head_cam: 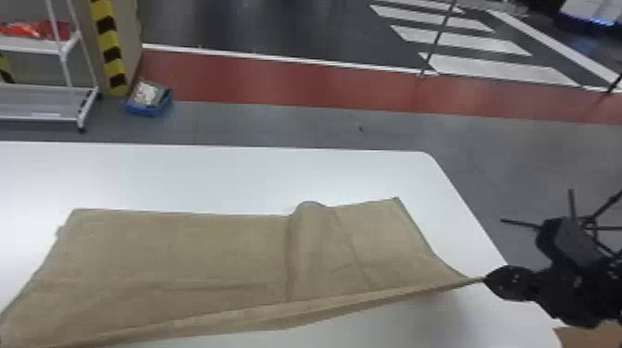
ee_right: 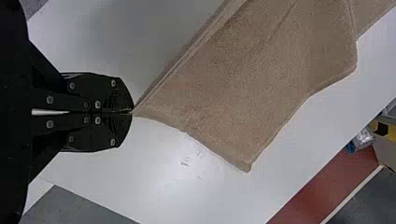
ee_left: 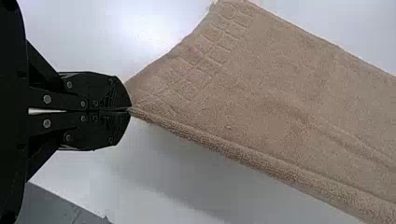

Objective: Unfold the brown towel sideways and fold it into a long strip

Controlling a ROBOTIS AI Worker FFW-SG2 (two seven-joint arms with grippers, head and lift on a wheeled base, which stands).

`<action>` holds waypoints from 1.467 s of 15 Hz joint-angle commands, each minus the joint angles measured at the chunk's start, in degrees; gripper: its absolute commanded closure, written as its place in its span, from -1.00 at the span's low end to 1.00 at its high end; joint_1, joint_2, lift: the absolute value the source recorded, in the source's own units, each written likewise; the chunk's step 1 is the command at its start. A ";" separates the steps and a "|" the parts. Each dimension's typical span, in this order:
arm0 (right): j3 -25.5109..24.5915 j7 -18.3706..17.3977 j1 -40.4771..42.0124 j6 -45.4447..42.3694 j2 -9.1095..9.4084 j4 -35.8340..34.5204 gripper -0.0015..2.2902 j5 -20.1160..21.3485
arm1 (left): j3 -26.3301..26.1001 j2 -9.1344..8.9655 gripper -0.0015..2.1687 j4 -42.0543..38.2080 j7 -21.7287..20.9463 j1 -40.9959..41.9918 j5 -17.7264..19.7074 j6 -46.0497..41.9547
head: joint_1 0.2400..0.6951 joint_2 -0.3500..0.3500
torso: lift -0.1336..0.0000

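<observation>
Across the table lies the brown towel [head_cam: 208, 259], a long band with a raised fold right of its middle. At the table's right edge my right gripper [head_cam: 486, 279] is shut on the towel's near right corner, which it holds up and pulled to a point. The right wrist view shows the same hold: the gripper [ee_right: 131, 112] pinches a corner of the towel [ee_right: 243, 88]. In the left wrist view my left gripper [ee_left: 130, 109] is shut on another corner of the towel [ee_left: 280, 93], beside a woven pattern of squares. The near edge hangs between the corners.
The white table [head_cam: 222, 178] has a rounded far right corner. Beyond it on the floor stand a white rack [head_cam: 46, 88] and a blue bin [head_cam: 148, 98] at the left. A black stand with thin rods [head_cam: 564, 236] is at the right.
</observation>
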 commanded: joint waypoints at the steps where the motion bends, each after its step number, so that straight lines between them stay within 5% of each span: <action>1: -1.19 0.23 0.49 0.03 -0.14 -0.86 0.32 0.00 | 0.09 0.78 0.28 -4.15 -3.04 1.46 -2.72 6.19 | 1.00 -0.73 | -0.80; 5: -1.81 0.23 0.49 0.03 -0.22 -1.12 0.32 0.00 | -1.49 1.22 0.28 -7.49 -7.97 2.25 -8.52 11.64 | 1.00 -0.77 | -0.80; 9: 0.74 0.23 -5.58 6.19 -1.89 -0.16 0.31 0.35 | -3.16 1.48 0.28 -6.79 -8.14 -3.64 -8.87 11.47 | 1.00 -0.77 | -0.80; 15: 13.57 0.23 -19.55 9.70 -4.53 12.76 0.31 8.62 | -12.03 1.39 0.28 9.56 -10.95 -22.80 -9.75 11.29 | 1.00 -0.67 | -0.80; 22: 23.94 0.23 -33.88 11.28 -4.71 26.56 0.31 13.36 | -17.31 -0.89 0.28 29.95 -11.66 -37.92 -9.40 10.24 | 1.00 -0.51 | -0.80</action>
